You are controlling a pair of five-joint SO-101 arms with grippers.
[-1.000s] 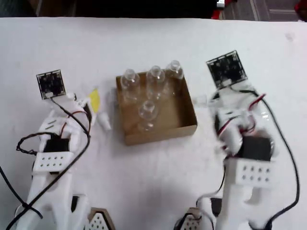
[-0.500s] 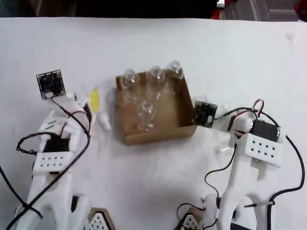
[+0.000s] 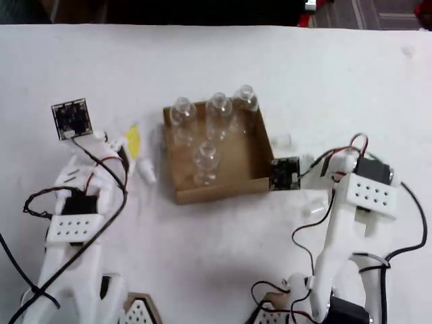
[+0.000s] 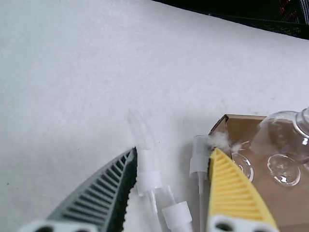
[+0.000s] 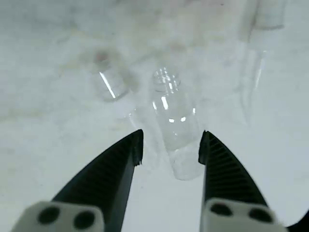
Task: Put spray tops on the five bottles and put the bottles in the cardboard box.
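The cardboard box [image 3: 260, 177] sits mid-counter [image 3: 216, 61] with its open side up. Four clear bottles [image 3: 206, 158] stand upright in it: three in a row along the far wall and one alone nearer the front. Their necks are too small in the high view to tell whether they are capped.

The left pincer [image 4: 174, 154] is spread, with its grey finger and its yellow one well apart. It hovers over three white spray tops [image 4: 147, 179] that lie loose on the counter just beside the box's left corner.

The right pincer [image 5: 170, 140] is also spread, with a fifth bottle [image 5: 175, 126] between its fingers. That bottle lies on its side on the counter, bare neck pointing away from the wrist. I cannot tell whether either finger touches it. Another spray top [image 5: 264, 19] lies farther off, its tube trailing. In the high view the right arm's camera board [image 3: 285, 174] sits just beside the box's near right corner.
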